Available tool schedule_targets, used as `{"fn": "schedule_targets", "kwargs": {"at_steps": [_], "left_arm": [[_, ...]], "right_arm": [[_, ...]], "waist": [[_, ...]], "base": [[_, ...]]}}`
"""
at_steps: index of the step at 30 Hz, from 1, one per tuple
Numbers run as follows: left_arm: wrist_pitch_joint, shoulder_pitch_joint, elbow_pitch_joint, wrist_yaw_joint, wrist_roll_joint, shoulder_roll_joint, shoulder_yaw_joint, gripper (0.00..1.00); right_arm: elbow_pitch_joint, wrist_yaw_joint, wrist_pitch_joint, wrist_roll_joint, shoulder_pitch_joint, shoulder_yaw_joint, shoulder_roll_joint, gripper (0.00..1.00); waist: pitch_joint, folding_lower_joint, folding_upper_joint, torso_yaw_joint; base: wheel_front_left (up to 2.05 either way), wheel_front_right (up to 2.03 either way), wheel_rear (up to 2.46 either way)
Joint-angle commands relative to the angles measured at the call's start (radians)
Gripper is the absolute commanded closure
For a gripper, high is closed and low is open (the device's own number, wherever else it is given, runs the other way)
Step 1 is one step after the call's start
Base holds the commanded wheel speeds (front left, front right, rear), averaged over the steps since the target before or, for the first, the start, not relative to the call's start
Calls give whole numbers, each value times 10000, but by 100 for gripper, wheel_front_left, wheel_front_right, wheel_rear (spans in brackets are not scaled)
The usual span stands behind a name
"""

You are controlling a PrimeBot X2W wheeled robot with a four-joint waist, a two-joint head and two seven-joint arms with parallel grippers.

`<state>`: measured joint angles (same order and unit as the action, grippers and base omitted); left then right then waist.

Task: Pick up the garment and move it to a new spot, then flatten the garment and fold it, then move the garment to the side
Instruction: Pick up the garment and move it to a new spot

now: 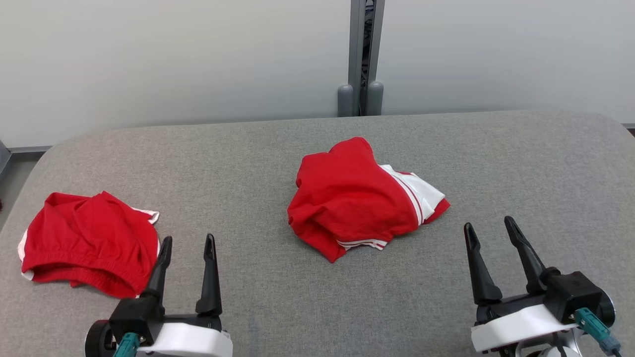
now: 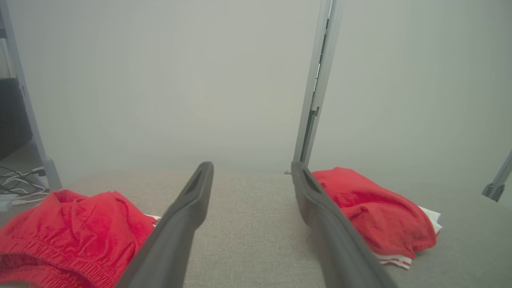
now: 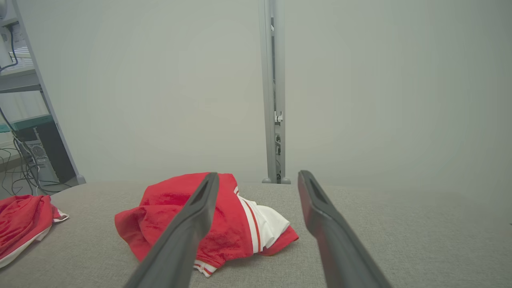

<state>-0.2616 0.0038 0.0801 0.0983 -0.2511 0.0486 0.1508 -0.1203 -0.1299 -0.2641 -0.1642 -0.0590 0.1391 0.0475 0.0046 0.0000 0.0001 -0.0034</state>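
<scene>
Garment (image 1: 354,198): a crumpled red heap with white trim. It lies on the table (image 1: 297,307) directly in front of the post (image 1: 361,54), on the robot's side. Its long axis runs roughly crosswise, with the white-striped end right of the post line.

Left gripper (image 1: 188,239) and right gripper (image 1: 489,224): fingers spread wide, nothing held, one on either side of the post line. The right gripper is nearer the garment and faces the striped end.

A second red piece (image 1: 89,243) lies far left of the post, just beside the left gripper. It is judged not to be the target.
</scene>
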Motion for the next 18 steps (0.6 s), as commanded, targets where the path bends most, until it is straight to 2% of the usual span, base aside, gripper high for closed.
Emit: {"fn": "schedule_targets", "kwargs": {"at_steps": [1,7,18], "left_arm": [[-40,161,110,74,41,32,50,0],[-41,433,488,176,-283,36,179,0],[-41,133,662,168,-171,36,331,0]], "right_arm": [[-82,-16,-16,86,120,-1,60,0],[-158,-16,-16,14,147,-56,60,0],[-160,-16,-16,16,192,-71,60,0]], "waist": [[-61,0,-1,4],[-160,0,-1,-114],[-84,0,-1,-127]], "base": [[0,0,0],[0,0,0],[0,0,0]]}}
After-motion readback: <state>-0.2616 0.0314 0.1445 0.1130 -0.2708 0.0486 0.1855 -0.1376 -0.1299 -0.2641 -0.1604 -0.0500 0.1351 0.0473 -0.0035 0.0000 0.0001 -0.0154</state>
